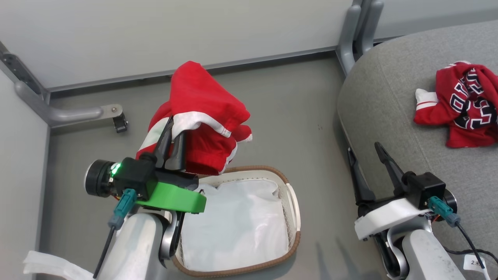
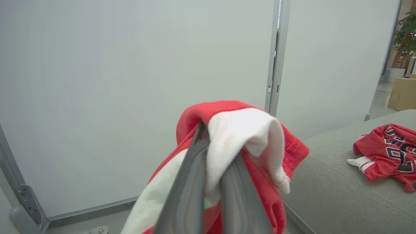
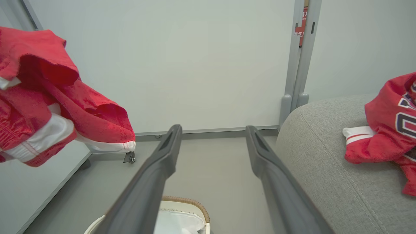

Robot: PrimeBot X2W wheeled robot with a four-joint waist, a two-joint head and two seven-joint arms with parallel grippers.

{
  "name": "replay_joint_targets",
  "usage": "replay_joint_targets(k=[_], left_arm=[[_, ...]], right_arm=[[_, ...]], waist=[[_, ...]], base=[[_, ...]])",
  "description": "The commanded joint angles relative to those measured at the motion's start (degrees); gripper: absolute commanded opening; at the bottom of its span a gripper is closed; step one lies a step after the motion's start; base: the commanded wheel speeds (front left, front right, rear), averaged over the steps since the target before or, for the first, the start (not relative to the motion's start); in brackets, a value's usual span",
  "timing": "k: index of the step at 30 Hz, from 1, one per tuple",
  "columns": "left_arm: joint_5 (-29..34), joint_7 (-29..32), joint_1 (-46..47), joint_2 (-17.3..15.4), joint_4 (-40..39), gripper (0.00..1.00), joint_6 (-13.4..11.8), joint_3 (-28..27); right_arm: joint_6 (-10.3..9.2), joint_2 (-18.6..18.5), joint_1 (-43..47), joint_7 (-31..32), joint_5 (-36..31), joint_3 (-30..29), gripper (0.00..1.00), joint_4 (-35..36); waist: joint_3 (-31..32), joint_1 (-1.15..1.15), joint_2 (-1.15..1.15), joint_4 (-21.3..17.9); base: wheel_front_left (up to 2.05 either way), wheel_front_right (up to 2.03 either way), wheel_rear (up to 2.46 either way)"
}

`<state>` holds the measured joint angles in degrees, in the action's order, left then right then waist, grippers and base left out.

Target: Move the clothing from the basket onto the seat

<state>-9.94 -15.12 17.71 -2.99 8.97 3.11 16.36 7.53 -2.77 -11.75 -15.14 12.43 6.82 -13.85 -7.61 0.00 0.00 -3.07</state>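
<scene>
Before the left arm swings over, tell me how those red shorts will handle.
Probably floppy: the red shorts drape in folds over the left gripper. Likely light, since one pinch holds them clear of the basket. Loose hems could sway or snag.

left hand (image 1: pixel 176 128): grips red shorts (image 1: pixel 202 112) above basket (image 1: pixel 297 237) | jersey (image 1: pixel 463 105): on seat (image 1: pixel 389 97)

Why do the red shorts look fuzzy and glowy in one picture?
Left wrist view: the shorts hang right at the lens, so they and the left gripper blur, and the white trim glares. Head view: the shorts look sharp, with soft shadows on the floor.
</scene>
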Motion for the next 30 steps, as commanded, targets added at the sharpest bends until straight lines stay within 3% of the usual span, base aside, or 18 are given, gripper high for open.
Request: replay_joint_targets(k=[1,10,14,23,30], left_arm=[[0.1,0.0,0.0,-0.1,-1.1,0.0,0.4,-0.2],[-1.0,0.0,-1.5,0.0,-4.4,0.0,-0.6,0.6],[-2.5,0.0,-1.6,0.0,-4.8,0.0,-0.8,1.8],[-4.2,0.0,-1.2,0.0,-4.3,0.0,-1.6,5.2],[-5.6,0.0,-0.7,0.0,-3.9,0.0,-2.0,9.1]], right_arm=[[-0.08,-0.3,1.2,0.0,0.3,0.2,1.0,-0.3],[-0.07,-0.2,1.8,0.0,-1.5,3.5,1.0,-0.4],[-0.07,-0.4,-1.1,0.0,-2.4,10.3,1.0,0.4],[-0.08,-4.2,-15.0,0.0,5.6,31.4,1.0,-0.6],[-0.08,-2.7,-21.6,0.0,5.6,35.7,1.0,-7.4]], waist=[[2.3,0.0,0.0,0.6],[3.5,0.0,0.0,0.6],[3.1,0.0,0.0,1.5],[2.9,0.0,0.0,4.4],[2.9,0.0,0.0,7.2]], base=[[0.0,0.0,0.0],[0.0,0.0,0.0],[0.0,0.0,0.0],[0.0,0.0,0.0],[0.0,0.0,0.0]])
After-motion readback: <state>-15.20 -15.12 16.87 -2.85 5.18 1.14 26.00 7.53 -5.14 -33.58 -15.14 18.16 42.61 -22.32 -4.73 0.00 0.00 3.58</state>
